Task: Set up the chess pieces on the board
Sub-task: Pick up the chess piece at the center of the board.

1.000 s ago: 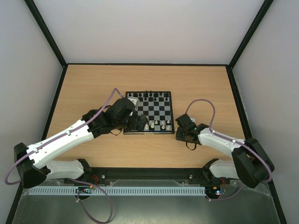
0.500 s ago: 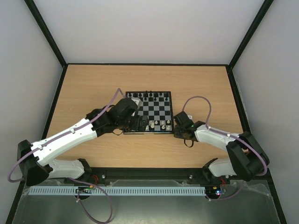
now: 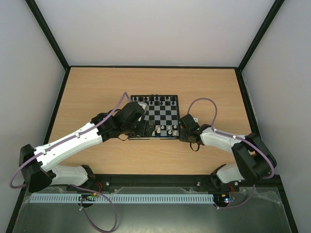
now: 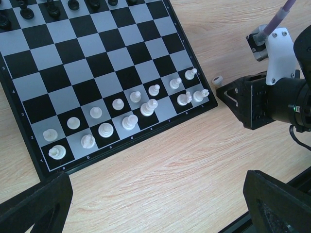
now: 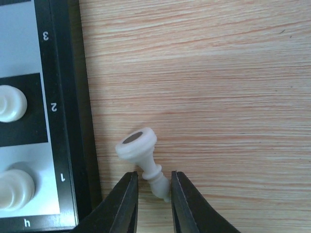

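Off the board's (image 5: 73, 121) near right corner, on the wooden table (image 5: 218, 87), one cream bishop (image 5: 138, 143) lies tipped over, its base toward the black frame but clear of it. Right gripper (image 5: 154, 194): jaws narrow, astride the bishop's head end; cannot tell whether they pinch it. Left gripper (image 4: 155, 204): jaws wide, nothing between them, hovering by the board's near left corner. Other white pieces (image 4: 129, 121) stand on the two nearest ranks. Black pieces (image 4: 51, 8) line the far side.

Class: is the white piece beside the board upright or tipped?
Tipped: the piece lies on its side on the table, its round base underside showing.
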Robot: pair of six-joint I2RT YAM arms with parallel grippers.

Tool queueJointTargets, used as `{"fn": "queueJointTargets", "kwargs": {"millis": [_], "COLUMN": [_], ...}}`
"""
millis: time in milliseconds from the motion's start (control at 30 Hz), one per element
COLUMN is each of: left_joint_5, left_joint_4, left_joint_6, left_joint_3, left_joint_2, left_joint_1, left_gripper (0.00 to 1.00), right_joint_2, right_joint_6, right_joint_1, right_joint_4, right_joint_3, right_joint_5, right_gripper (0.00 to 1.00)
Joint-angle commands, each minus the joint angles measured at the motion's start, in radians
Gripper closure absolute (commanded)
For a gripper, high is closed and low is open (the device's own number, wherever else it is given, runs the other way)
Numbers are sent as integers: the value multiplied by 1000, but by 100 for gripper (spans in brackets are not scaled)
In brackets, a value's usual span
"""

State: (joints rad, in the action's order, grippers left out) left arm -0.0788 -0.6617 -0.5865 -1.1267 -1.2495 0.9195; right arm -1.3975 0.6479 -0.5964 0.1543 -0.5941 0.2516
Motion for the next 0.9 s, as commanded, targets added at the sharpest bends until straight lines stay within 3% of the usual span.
{"fn": "queueJointTargets", "kwargs": {"millis": [0, 200, 400, 500, 733, 867], "left_joint_5": [5, 8, 11, 12, 50, 129], "left_joint_4": [8, 11, 13, 18, 64, 143], "left_joint_6": [4, 3, 5, 5, 7, 11], "left_joint_3": [-24, -23, -20, -16, 12, 48], "left_joint_2": [-11, -14, -13, -12, -11, -1], "left_joint_1": [-5, -5, -5, -5, -5, -5], "left_gripper": [0, 1, 0, 1, 1, 1], "right_joint_2": [-36, -56, -55, -34, 123, 241], "right_joint_6": [-9, -10, -9, -10, -10, -47], "right_joint_1": [3, 3, 3, 3, 3, 3], "right_joint_4": [14, 14, 18, 31, 154, 235], "right_joint_3": [-16, -26, -27, -31, -88, -131], "right_joint_5": [-8, 1, 5, -1, -63, -191], "right_gripper": [81, 81, 95, 97, 97, 97]}}
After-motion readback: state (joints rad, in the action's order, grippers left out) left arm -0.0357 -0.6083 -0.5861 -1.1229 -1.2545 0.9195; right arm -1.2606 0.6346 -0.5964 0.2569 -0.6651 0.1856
